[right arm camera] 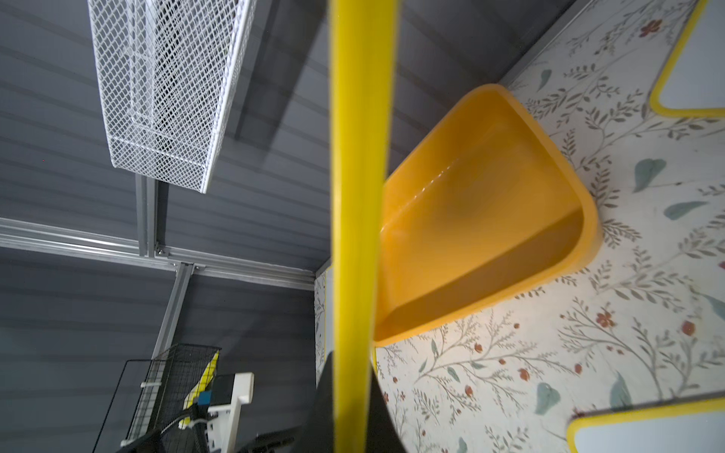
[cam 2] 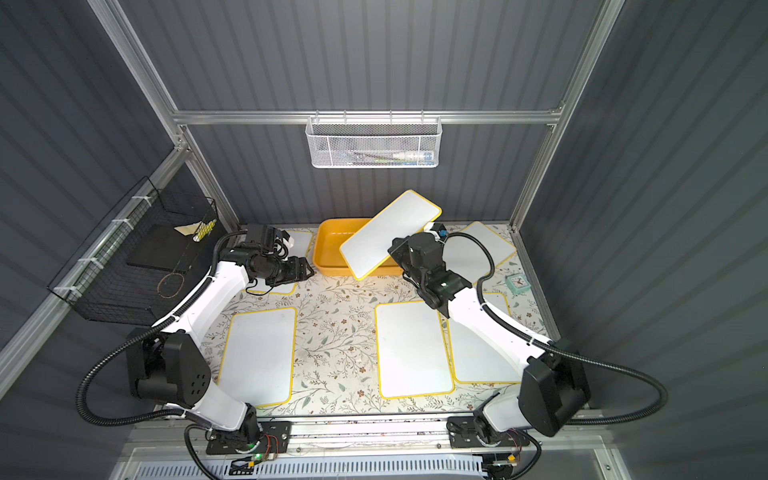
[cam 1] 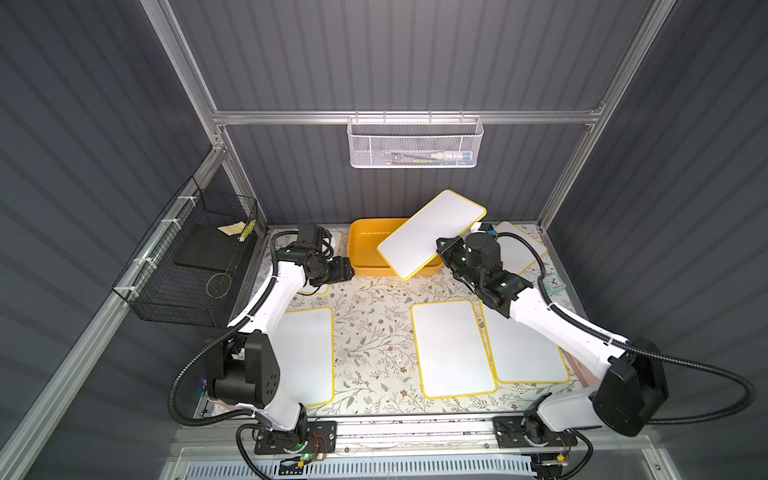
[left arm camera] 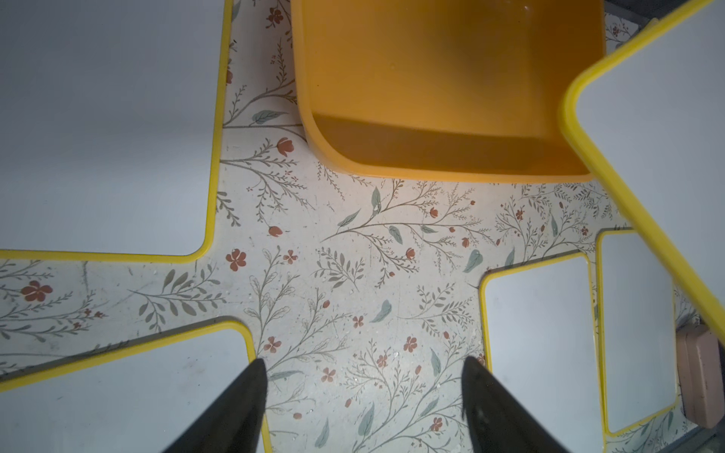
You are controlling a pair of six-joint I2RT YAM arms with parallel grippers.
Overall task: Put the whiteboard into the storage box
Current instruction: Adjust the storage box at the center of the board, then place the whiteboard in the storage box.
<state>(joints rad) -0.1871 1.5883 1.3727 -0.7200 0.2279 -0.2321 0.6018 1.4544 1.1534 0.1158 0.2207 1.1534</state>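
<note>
Floral table (cam 1: pixel 374 340); right jaws hold whiteboard (cam 1: pixel 432 235) tilted over storage box (cam 1: pixel 368 249).

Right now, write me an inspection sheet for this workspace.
Surface: floral tabletop, partly covered by boards.
Job's things: whiteboard tilted above the storage box, not yet inside; nothing seen in the box.
Clutter: spare whiteboards lying flat; small clock near the right edge.
Grippers: right gripper shut on the whiteboard's edge; left gripper open, empty.
Cables: black conduits loop along both arms.
Surroundings: white mesh basket on the back rail; black wire basket on the left wall.
</note>
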